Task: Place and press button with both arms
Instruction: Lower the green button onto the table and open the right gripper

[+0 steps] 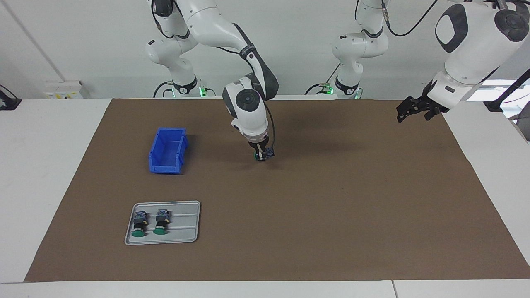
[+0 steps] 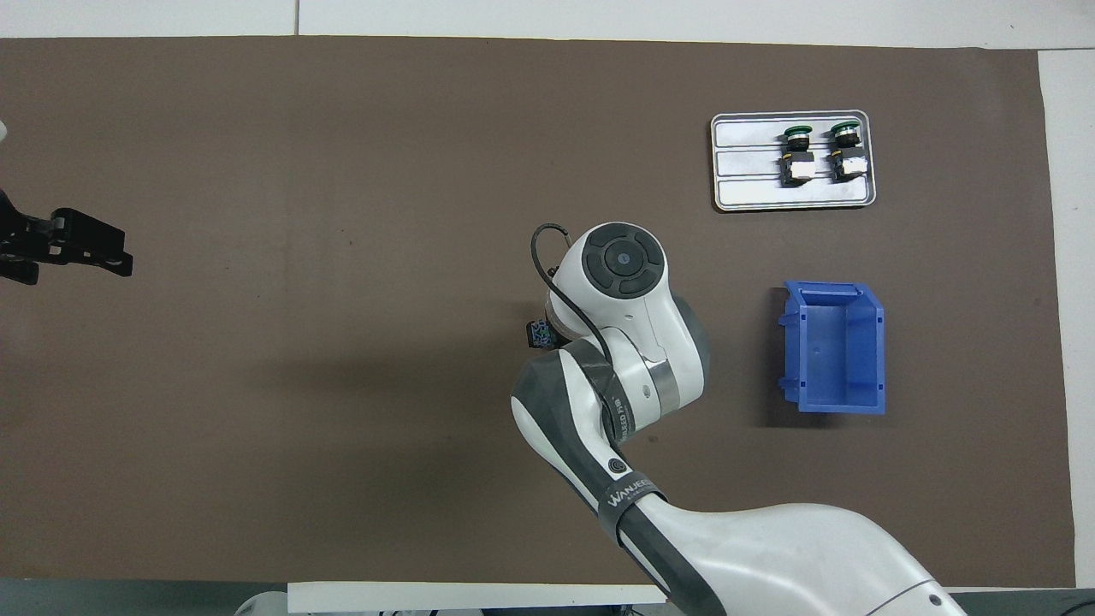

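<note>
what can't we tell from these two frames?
- Overhead view: right gripper hidden under its own wrist; only a corner of the held button shows.
- Facing view: whether the button touches the mat; too small.
- Left gripper in overhead view: arm cut off by the edge.

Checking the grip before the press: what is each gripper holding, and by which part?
The right gripper holds a push-button switch; the held part cannot be told. The left gripper holds nothing.
</note>
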Controlling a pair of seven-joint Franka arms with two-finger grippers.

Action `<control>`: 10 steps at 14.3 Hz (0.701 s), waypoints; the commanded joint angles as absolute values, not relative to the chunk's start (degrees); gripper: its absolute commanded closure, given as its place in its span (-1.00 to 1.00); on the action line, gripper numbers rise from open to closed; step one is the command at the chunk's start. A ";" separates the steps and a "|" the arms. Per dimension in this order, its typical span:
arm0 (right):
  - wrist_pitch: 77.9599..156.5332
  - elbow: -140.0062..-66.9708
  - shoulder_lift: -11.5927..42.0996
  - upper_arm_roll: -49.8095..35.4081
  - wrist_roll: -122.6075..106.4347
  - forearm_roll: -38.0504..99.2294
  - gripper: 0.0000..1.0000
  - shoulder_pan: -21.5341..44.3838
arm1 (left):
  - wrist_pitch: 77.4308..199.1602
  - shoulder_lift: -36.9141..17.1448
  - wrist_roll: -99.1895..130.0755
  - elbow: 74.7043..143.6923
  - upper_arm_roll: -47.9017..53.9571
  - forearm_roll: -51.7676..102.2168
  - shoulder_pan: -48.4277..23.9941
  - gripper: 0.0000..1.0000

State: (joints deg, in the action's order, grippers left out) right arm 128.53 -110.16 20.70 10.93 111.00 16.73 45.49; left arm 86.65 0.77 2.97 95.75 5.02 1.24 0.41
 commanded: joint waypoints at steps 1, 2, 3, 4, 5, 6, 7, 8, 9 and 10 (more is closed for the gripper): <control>130.43 -110.66 21.62 10.20 112.15 17.67 0.91 46.41 | 87.10 2.02 2.29 97.12 5.10 1.05 0.35 -1.00; 130.26 -110.65 21.62 10.20 112.15 17.67 0.78 46.49 | 87.10 2.02 2.29 97.12 5.10 1.05 0.35 -1.00; 129.73 -110.57 21.62 10.20 112.15 17.67 0.32 46.49 | 87.10 2.02 2.29 97.21 5.10 1.05 0.35 -1.00; 128.94 -110.31 21.62 10.20 112.06 17.67 -0.32 46.41 | 87.19 2.11 2.37 97.29 5.10 1.05 0.26 -1.00; 127.20 -109.95 21.53 10.20 111.54 17.32 -0.67 46.41 | 87.27 2.11 2.63 97.29 5.10 1.05 0.18 -1.00; 125.09 -109.34 21.53 10.28 110.92 16.71 -0.96 46.41 | 87.19 2.11 2.81 97.29 5.10 1.05 0.18 -1.00; 123.42 -108.73 21.53 10.28 109.53 16.61 -0.98 46.41 | 86.84 2.11 2.90 97.29 5.10 1.05 0.18 -1.00; 121.92 -108.02 21.53 10.28 107.95 16.61 -0.98 46.41 | 86.31 2.20 3.60 97.38 5.10 1.05 0.18 -1.00; 120.95 -107.32 21.45 10.54 106.36 16.61 -0.98 46.06 | 85.96 2.20 6.47 97.30 5.10 1.05 0.18 -1.00; 119.55 -106.79 21.01 10.89 104.69 16.61 -0.98 45.71 | 86.13 2.20 10.51 97.29 5.10 1.05 0.18 -1.00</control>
State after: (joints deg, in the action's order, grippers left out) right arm 122.43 -108.29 21.69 10.41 107.96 16.67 46.38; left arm 86.41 0.77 5.55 95.77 5.14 1.24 0.35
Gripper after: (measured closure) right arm 0.009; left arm 0.000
